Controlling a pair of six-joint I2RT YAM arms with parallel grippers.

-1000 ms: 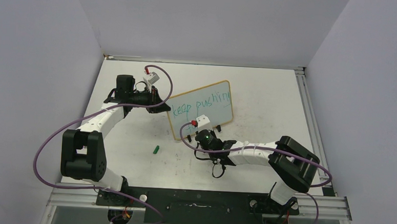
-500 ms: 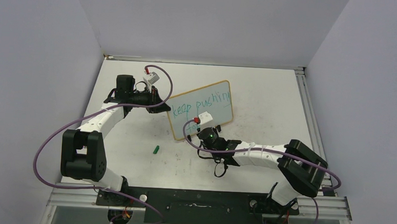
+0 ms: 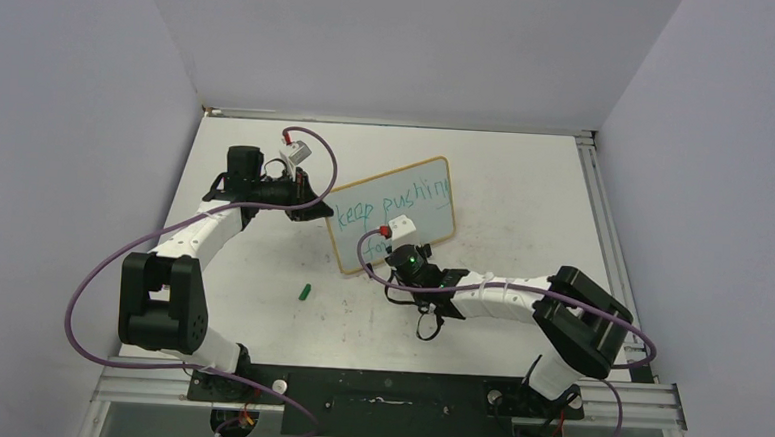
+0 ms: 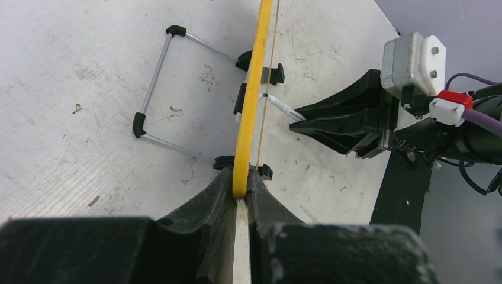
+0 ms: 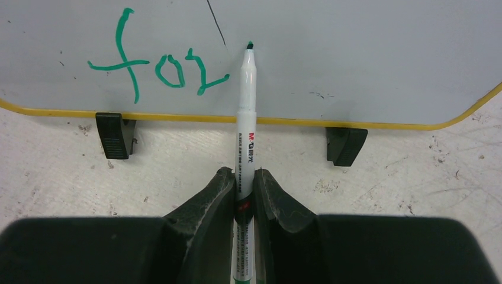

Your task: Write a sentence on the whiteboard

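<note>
The whiteboard (image 3: 431,224) stands tilted on the table, with a tan-yellow frame and black clip feet (image 5: 115,135). Teal-green writing reads "keep pushing" (image 3: 390,199) on the top line and "for" (image 5: 157,71) below it. My left gripper (image 3: 314,211) is shut on the board's left edge, its fingers clamping the yellow frame (image 4: 240,188). My right gripper (image 5: 244,177) is shut on a white marker with a green tip (image 5: 247,106). The tip rests at the board just right of the "r". In the top view my right gripper (image 3: 400,251) is at the board's lower front.
A small green marker cap (image 3: 304,292) lies on the table left of my right arm. The board's wire stand (image 4: 155,89) rests on the table behind it. The left wrist view shows the marker (image 4: 283,109) from the side. Walls enclose the table on three sides.
My right gripper has moved a little to the right along the board's lower line, and more letters stand after the "f". The left arm and the board have not moved.
</note>
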